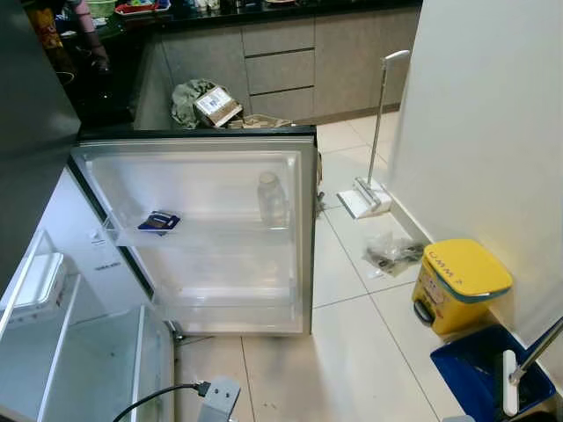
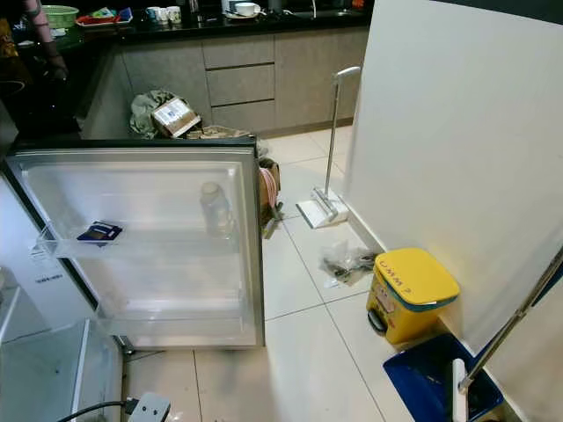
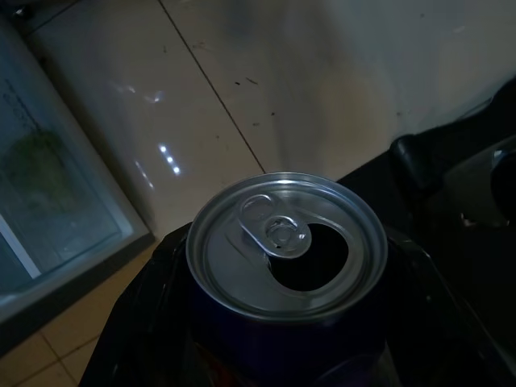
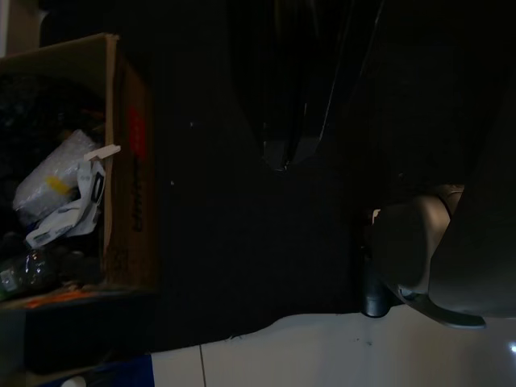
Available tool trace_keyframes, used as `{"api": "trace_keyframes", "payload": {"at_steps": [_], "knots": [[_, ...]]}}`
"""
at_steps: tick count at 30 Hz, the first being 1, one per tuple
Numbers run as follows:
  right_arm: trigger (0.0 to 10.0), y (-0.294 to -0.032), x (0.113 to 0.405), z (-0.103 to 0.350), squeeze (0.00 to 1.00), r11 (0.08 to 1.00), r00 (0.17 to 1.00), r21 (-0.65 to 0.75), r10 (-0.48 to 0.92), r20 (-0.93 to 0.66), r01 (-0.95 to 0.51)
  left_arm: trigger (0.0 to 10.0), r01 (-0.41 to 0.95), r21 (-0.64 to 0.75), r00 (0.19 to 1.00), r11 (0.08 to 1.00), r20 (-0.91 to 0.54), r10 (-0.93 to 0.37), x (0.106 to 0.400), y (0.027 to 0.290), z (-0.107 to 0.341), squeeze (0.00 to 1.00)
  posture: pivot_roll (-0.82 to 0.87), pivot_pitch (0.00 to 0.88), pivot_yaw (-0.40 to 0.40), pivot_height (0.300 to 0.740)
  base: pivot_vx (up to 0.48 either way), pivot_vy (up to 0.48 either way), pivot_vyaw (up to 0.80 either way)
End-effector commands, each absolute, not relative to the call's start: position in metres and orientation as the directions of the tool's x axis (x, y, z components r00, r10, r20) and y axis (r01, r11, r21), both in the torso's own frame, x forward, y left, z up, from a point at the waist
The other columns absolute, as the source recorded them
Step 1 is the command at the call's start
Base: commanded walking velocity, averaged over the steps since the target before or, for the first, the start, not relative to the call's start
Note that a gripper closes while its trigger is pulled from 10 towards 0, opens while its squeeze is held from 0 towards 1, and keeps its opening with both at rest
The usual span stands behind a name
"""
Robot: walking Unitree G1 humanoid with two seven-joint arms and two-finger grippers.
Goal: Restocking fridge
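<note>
The left pincer is clamped around an opened can.

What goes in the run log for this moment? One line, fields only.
left gripper: shut on opened drink can | right gripper: shut, idle | fridge door: open | door shelf: bottle, blue packet

Open fridge door, bottle, yellow bin

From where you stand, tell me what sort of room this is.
A home kitchen, most likely: an open fridge door with a bottle on its shelf, grey cabinets under a dark counter, and a yellow bin on the tiled floor.
</note>
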State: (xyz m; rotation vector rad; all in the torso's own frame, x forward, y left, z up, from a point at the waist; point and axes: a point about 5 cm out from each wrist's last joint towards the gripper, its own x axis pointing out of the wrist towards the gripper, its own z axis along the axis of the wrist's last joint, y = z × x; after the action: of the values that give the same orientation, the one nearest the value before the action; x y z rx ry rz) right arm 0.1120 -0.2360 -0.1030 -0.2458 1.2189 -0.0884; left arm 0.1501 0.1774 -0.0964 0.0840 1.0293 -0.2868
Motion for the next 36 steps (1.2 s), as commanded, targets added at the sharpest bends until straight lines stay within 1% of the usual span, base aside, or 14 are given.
{"api": "trace_keyframes", "payload": {"at_steps": [1,5,14,25,36], "knots": [[10.0,-0.2370,0.1120,-0.1028,0.00,0.969,0.346,-0.239,-0.201,-0.917,-0.070,10.0,0.256,-0.082,0.472,0.963,-0.859,-0.199,0.1462,0.1740,-0.0984,0.00,0.00,0.000,0.007,0.740,0.000,0.000,0.00],[10.0,-0.2368,0.1117,-0.1029,0.00,0.969,0.345,-0.238,-0.199,-0.917,-0.073,10.0,0.244,-0.061,0.477,0.968,-0.862,-0.175,0.1468,0.1762,-0.0983,0.00,0.00,0.000,0.004,0.740,0.000,0.000,0.00],[10.0,-0.2368,0.1116,-0.1029,0.00,0.967,0.344,-0.240,-0.198,-0.918,-0.082,10.0,0.218,-0.084,0.482,0.972,-0.857,-0.182,0.1473,0.1783,-0.0977,0.00,0.00,0.000,0.003,0.740,0.000,0.000,0.00],[10.0,-0.2360,0.1116,-0.1032,0.00,0.967,0.344,-0.240,-0.196,-0.918,-0.090,10.0,0.245,-0.095,0.483,0.965,-0.851,-0.207,0.1494,0.1754,-0.0968,0.00,0.00,0.000,0.006,0.740,0.000,0.000,0.00],[10.0,-0.2354,0.1114,-0.1033,0.00,0.966,0.344,-0.240,-0.194,-0.919,-0.096,10.0,0.249,-0.102,0.478,0.963,-0.852,-0.214,0.1476,0.1745,-0.0974,0.00,0.00,0.000,0.005,0.740,0.248,0.000,0.00]]}}
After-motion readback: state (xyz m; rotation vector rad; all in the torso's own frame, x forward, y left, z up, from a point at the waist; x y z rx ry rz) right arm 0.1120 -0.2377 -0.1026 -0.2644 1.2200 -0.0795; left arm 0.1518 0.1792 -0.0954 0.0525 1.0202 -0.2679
